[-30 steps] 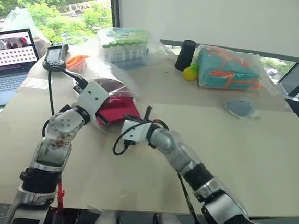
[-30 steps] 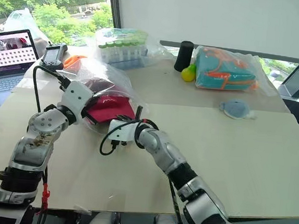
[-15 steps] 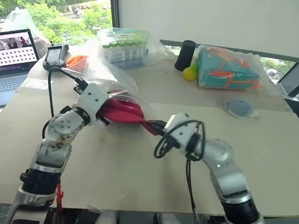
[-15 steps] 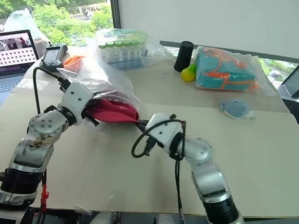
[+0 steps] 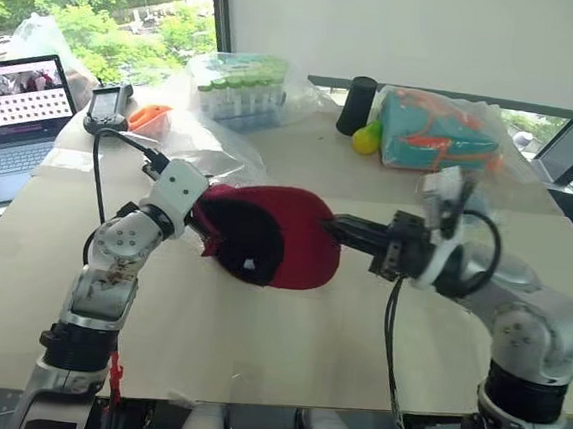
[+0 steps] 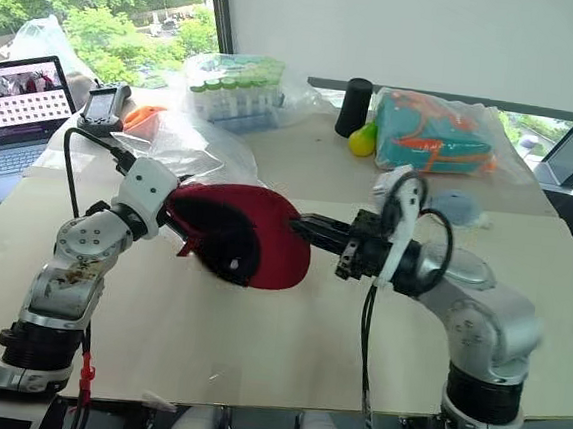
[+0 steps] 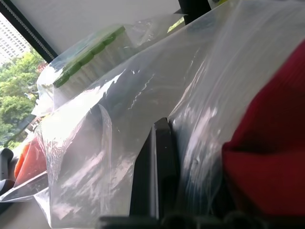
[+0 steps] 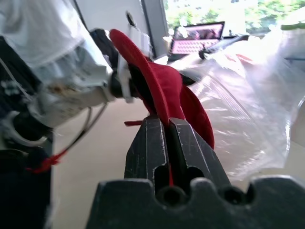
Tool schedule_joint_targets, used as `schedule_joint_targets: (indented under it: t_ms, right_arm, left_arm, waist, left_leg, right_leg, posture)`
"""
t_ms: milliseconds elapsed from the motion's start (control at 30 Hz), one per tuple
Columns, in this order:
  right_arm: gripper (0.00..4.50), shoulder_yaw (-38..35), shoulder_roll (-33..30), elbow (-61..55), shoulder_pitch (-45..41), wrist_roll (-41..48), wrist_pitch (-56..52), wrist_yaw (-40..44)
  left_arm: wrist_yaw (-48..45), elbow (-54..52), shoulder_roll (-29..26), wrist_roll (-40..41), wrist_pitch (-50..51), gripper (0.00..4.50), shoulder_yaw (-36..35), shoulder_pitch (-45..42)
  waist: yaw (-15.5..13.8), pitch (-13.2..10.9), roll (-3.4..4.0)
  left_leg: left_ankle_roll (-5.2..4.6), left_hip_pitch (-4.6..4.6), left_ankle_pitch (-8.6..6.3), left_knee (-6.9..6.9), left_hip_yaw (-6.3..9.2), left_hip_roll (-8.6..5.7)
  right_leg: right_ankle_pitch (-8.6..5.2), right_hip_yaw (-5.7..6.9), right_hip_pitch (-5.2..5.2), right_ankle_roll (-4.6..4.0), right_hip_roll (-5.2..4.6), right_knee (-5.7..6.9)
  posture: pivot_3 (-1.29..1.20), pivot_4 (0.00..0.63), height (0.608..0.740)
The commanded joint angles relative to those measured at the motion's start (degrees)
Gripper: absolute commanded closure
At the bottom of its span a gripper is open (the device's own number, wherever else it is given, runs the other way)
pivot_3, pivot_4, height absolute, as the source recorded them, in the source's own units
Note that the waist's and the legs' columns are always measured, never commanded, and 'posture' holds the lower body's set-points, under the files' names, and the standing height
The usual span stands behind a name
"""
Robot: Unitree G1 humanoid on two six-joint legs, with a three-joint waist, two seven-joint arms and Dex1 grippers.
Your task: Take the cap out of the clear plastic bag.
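The dark red cap [image 5: 283, 232] hangs above the table between my two grippers, its dark inside turned toward the camera. My right gripper [image 5: 337, 229] points left and is shut on the cap's right edge; in the right wrist view its fingers [image 8: 155, 143] pinch the red fabric [image 8: 162, 90]. My left gripper [image 5: 200, 223] is shut on the clear plastic bag [image 5: 207, 152], which lies bunched behind the cap's left side. In the left wrist view one black finger [image 7: 159, 176] presses crinkled plastic [image 7: 119, 119], with the cap [image 7: 271, 157] beside it.
At the table's far edge stand a bag of green-capped tubes [image 5: 237, 88], a black cylinder [image 5: 356, 105], a yellow-green ball [image 5: 365, 139] and a bag with a teal-and-orange item [image 5: 439, 133]. A laptop [image 5: 15, 100] sits far left. A grey-blue round thing [image 6: 460, 203] lies behind my right arm.
My right gripper has swung right and upward and rolled over, drawing the cap out of the bag so it now hangs spread open. The left gripper stayed in place holding the bag.
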State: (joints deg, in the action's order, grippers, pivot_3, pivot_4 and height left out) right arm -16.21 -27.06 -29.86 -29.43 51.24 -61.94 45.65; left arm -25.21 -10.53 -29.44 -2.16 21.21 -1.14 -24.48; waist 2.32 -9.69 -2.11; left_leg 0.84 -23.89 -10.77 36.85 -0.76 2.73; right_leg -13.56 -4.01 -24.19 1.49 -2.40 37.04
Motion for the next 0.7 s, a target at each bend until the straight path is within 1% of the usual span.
schedule_joint_targets:
  t_ms: [33,100,200,333,433,533,600,667,700]
  right_arm:
    - [4.44,-6.0,-2.6,0.9,-3.3,7.8,0.6,-1.0]
    - [4.44,-6.8,-4.7,1.9,-3.2,8.8,1.1,-1.2]
    - [4.44,-9.3,-8.5,4.9,-3.1,7.7,3.2,-1.7]
    - [4.44,-12.7,-11.0,7.9,-5.0,9.1,5.0,-4.4]
    - [4.44,-17.0,-12.4,10.9,-6.8,10.8,7.1,-6.7]
    - [4.44,-22.5,-11.5,16.4,-13.2,14.5,10.9,-13.6]
    - [4.44,-25.2,-10.0,19.0,-17.4,19.9,12.5,-17.8]
    - [4.44,-26.4,-8.1,21.1,-20.6,22.3,14.8,-21.8]
    - [4.44,-25.1,-7.3,21.4,-21.5,20.4,16.4,-23.1]
  left_arm:
    - [0.5,-1.1,0.0,-0.5,-1.0,4.5,0.2,-0.3]
    - [0.6,-1.1,0.1,-0.5,-1.1,4.5,0.2,-0.3]
    - [0.6,-1.2,0.0,-0.6,-1.2,4.5,0.3,0.0]
    - [0.3,-1.0,-0.3,-0.7,-1.5,4.5,0.4,0.0]
    - [0.1,-1.1,-0.4,-0.7,-1.5,4.5,0.4,0.0]
    - [-0.2,-1.3,-0.4,-0.7,-1.7,4.5,0.8,0.1]
    - [-0.2,-1.3,-0.4,-0.7,-1.8,4.5,0.9,0.1]
    - [-0.1,-1.2,-0.3,-0.8,-1.9,4.5,1.0,0.0]
    - [-0.1,-1.3,-0.3,-0.8,-2.1,4.5,1.1,0.1]
  waist:
    - [0.0,0.0,0.0]
    - [0.0,0.0,0.0]
    - [0.1,0.0,0.0]
    - [0.0,0.0,-0.01]
    - [0.0,0.0,0.0]
    - [0.1,0.0,0.0]
    - [0.1,0.0,0.02]
    - [0.2,0.0,0.02]
    - [0.2,0.0,0.02]
  left_leg:
    - [0.0,0.0,0.0,0.0,0.0,-0.01]
    - [0.0,0.0,0.0,0.0,0.0,0.0]
    - [0.0,0.0,0.0,0.0,-0.01,0.0]
    - [-0.01,-0.01,0.0,0.0,-0.01,-0.01]
    - [-0.01,-0.02,0.0,0.0,-0.02,-0.01]
    - [-0.01,-0.06,0.0,0.0,-0.04,-0.02]
    - [-0.01,-0.07,0.0,0.0,-0.05,-0.02]
    - [-0.01,-0.07,0.0,-0.01,-0.04,0.0]
    - [-0.01,-0.07,0.0,-0.01,-0.04,0.0]
  right_leg:
    - [0.0,-0.01,0.0,0.0,0.0,0.0]
    - [-0.01,0.0,0.0,0.03,0.0,0.0]
    - [-0.09,-0.02,-0.01,0.15,0.01,-0.01]
    - [-0.1,-0.03,-0.01,0.17,0.0,-0.02]
    - [-0.11,-0.03,-0.02,0.18,0.0,-0.02]
    - [-0.09,-0.07,-0.04,0.18,0.0,-0.03]
    - [-0.08,-0.09,-0.06,0.19,0.0,-0.04]
    - [-0.08,-0.07,-0.06,0.18,0.01,-0.04]
    - [-0.07,-0.07,-0.06,0.17,0.01,-0.04]
  posture:
    - [0.0,0.15,0.74]
    - [0.0,0.15,0.74]
    - [0.0,0.15,0.74]
    - [0.0,0.15,0.74]
    - [0.0,0.15,0.74]
    - [0.0,0.15,0.74]
    - [0.0,0.15,0.74]
    - [0.0,0.15,0.74]
    - [0.0,0.15,0.74]
